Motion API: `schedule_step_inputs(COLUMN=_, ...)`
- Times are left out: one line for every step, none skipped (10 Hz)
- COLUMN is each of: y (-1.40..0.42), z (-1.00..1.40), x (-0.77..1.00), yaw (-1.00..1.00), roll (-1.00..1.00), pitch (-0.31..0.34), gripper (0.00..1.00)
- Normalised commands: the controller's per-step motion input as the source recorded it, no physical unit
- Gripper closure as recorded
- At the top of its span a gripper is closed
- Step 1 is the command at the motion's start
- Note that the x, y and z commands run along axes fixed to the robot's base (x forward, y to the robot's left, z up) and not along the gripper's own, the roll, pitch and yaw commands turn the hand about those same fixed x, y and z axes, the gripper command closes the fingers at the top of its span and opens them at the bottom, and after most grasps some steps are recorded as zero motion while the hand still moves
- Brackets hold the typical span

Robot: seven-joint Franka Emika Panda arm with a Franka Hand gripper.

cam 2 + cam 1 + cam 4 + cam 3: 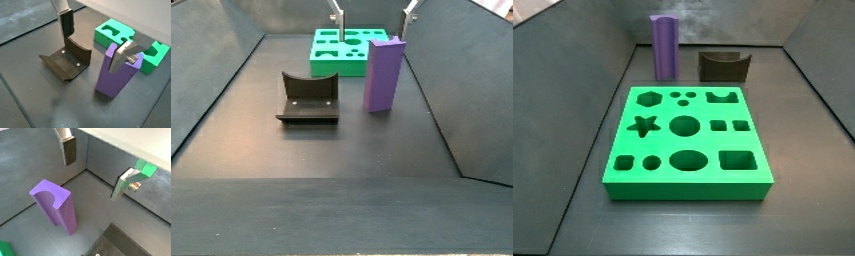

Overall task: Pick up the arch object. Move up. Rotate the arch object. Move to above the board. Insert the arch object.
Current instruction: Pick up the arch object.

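The arch object (384,74) is a tall purple block that stands upright on the dark floor beside the fixture (307,98). It also shows in both wrist views (57,205) (117,75) and in a side view (667,48). The gripper (373,12) hangs open and empty above it, with nothing between the silver fingers (69,150). In a wrist view the gripper (94,40) has one finger (122,56) in front of the arch's top. The green board (684,140) has many shaped holes.
The dark fixture (69,60) with a curved back stands beside the arch object, also seen in a side view (723,66). Grey walls (458,80) close in the floor on the sides. The board's corner shows green in a wrist view (145,168).
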Motion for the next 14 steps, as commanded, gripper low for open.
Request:
schedule_step_inputs(y=-0.51, z=-0.48, x=-0.59, yaw=-0.09, roll=0.3, pitch=-0.099, gripper=0.0)
schedule_step_inputs(y=-0.67, z=-0.18, x=-0.3, yaw=0.26, roll=0.09, pitch=-0.173, gripper=0.0)
schedule_step_inputs(y=-0.77, z=-0.21, x=-0.56, yaw=0.24, roll=0.18, pitch=-0.201, gripper=0.0)
schedule_step_inputs(y=-0.6, z=-0.13, x=-0.64, yaw=0.24, roll=0.18, pitch=-0.207, gripper=0.0)
schedule_step_inputs(y=-0.26, z=-0.01, x=-0.27, yaw=0.4, roll=0.09, pitch=-0.136, gripper=0.0)
schedule_step_inputs(y=-0.01, z=-0.16, x=-0.18, yaw=0.38, roll=0.0, pitch=-0.139, gripper=0.0)
schedule_step_inputs(y=0.01, z=-0.25, x=-0.09, yaw=0.36, roll=-0.05, pitch=-0.169, gripper=0.0)
schedule_step_inputs(y=-0.01, z=-0.11, x=0.04, yaw=0.29, roll=-0.06, pitch=-0.107, gripper=0.0)
schedule_step_inputs(y=0.0, z=-0.15, x=0.16, yaw=0.19, roll=-0.1, pitch=-0.059, gripper=0.0)
schedule_step_inputs(y=0.0, z=-0.14, x=0.03, yaw=0.16, roll=-0.05, pitch=-0.044, gripper=0.0)
schedule_step_inputs(y=0.05, z=-0.17, x=0.0, yaw=0.1, roll=-0.06, pitch=-0.061, gripper=0.0)
schedule_step_inputs(y=0.06, z=-0.25, x=0.0, yaw=0.06, roll=-0.05, pitch=-0.046, gripper=0.0)
schedule_step_inputs(y=0.11, z=-0.3, x=0.0, yaw=0.05, roll=-0.07, pitch=-0.043, gripper=0.0)
schedule_step_inputs(y=0.02, z=-0.27, x=-0.01, yaw=0.02, roll=-0.04, pitch=-0.059, gripper=0.0)
